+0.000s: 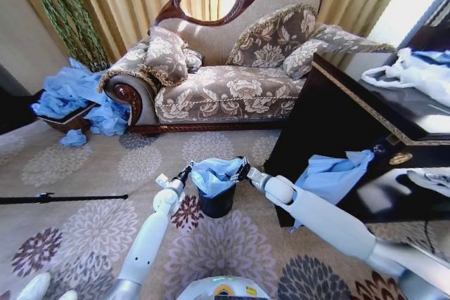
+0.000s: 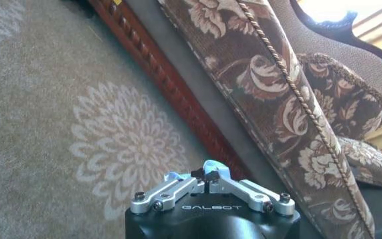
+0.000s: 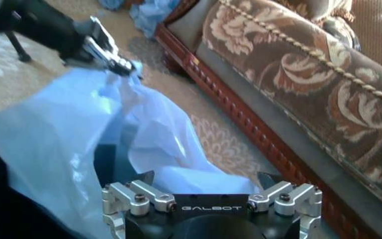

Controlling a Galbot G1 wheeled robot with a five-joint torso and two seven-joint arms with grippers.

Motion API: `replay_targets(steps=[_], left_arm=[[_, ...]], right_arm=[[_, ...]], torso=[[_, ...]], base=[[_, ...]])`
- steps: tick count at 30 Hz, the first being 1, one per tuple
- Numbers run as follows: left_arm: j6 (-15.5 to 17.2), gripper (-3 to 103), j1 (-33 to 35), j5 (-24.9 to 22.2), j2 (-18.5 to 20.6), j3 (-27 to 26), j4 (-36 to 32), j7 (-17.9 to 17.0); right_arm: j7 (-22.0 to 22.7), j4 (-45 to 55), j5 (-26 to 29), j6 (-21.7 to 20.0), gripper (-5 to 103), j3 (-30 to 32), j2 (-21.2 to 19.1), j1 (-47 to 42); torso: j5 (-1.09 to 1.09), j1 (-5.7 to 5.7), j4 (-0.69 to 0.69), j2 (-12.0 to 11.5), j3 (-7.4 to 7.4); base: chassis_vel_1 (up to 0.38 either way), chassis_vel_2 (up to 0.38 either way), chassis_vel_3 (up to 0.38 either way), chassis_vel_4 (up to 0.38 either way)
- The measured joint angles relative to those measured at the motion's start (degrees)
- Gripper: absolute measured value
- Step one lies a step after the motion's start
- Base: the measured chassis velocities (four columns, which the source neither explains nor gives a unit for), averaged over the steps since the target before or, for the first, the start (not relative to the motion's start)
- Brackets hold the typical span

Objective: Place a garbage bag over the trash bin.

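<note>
- We find both arms reaching forward and low over the carpet (image 1: 84, 173), their wrists converging from either side on the trash bin (image 1: 215, 204).
- We record the left gripper (image 1: 188, 171) with jaws pressed together, pinching an edge of the garbage bag (image 1: 214, 175); from the right wrist camera that pinch sits at the bag's far upper edge (image 3: 126, 67).
- We record the right gripper (image 1: 242, 170) at the bag's opposite edge; its jaws stand spread, with bag film lying between them (image 3: 198, 181).
- The bag hangs between the two grippers, draped over the bin's mouth, just before the sofa (image 1: 225, 89).
</note>
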Motion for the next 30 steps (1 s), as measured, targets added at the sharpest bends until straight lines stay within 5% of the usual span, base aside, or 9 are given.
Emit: replay_targets(steps=[9,23,30], left_arm=[[0.02,0,0.39,-0.49,0.17,-0.62,-0.16,0.16],[0.12,0,-0.10,-1.32,0.11,-0.49,0.34,0.42],[0.14,0,-0.31,-1.61,0.11,-0.44,0.58,0.56]], right_arm=[[-2.44,-5.25,-4.82,2.71,79,0.24,1.67,1.37],[-5.48,-3.67,-11.45,4.40,99,0.25,-1.58,1.81],[-3.55,-6.01,-12.99,4.68,100,0.06,1.22,1.92]], torso=[[0.00,0.00,0.00,0.00,0.00],[0.00,-0.01,-0.02,0.01,-0.01],[0.00,0.00,0.01,0.00,-0.01]], base=[[0.000,0.000,0.000,0.000],[0.000,0.000,0.000,0.000],[0.000,0.000,0.000,0.000]])
